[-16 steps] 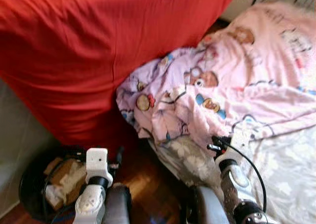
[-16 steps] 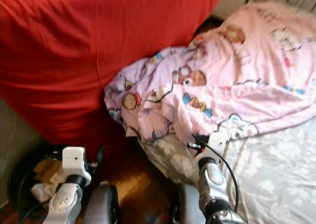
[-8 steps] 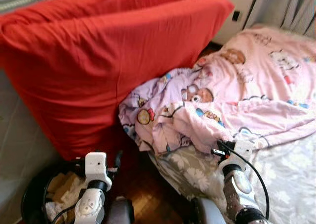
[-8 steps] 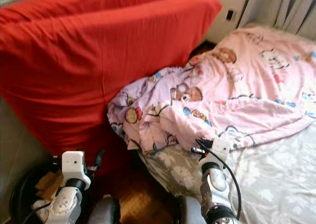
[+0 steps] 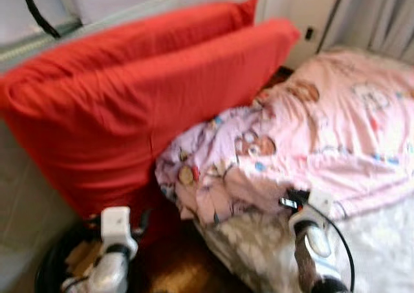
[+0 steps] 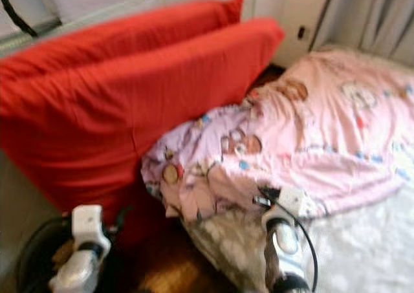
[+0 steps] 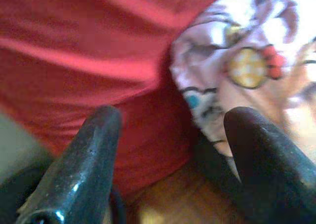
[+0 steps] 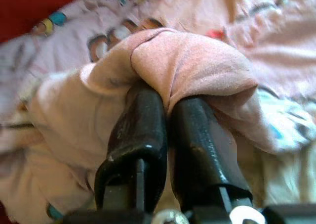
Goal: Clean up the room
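Large red fabric cushions lean against the bed's left side, touching the crumpled pink cartoon-print blanket. A narrow strip of wooden floor lies open between them, with a black round basket beside it.

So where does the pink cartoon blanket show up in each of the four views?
Left eye: pink cartoon blanket centre-right, beside the red cushion.
Right eye: blanket centre-right.
Left wrist: crumpled edge beyond the open left pincer.
Right wrist: a fold clamped in the right pincer.
Shared landmark: the red cushion.
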